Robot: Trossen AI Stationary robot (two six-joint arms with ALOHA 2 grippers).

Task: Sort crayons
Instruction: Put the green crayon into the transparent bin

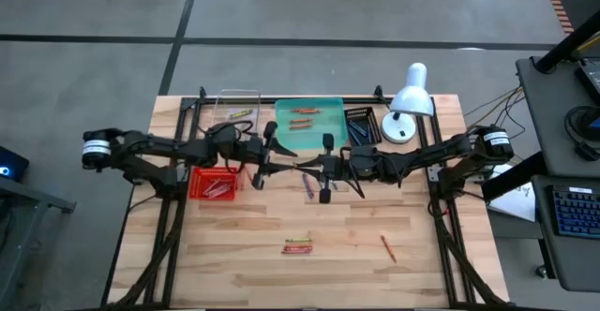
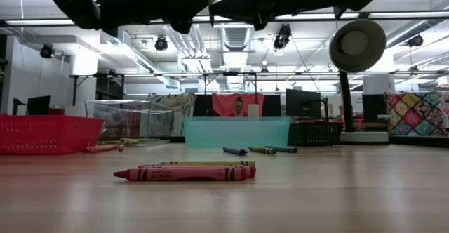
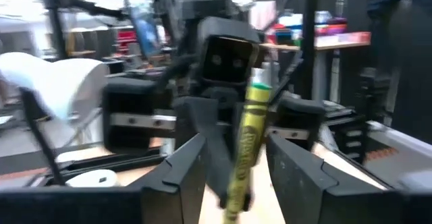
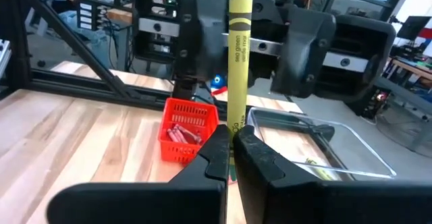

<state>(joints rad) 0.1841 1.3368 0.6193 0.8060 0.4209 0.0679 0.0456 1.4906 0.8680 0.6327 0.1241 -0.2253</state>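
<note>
Bare table lies open at the front; trays, red basket and lamp crowd the back

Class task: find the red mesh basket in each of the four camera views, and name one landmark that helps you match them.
High view: red mesh basket, left of centre, under the left arm.
Low view: basket at far left.
Left wrist view: not in it.
Right wrist view: basket, centre-left, on the table.
Shared landmark: the clear tray.

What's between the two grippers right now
A yellow-green crayon, upright, pinched by the right gripper; the left gripper stands open around it, per both wrist views.
</note>
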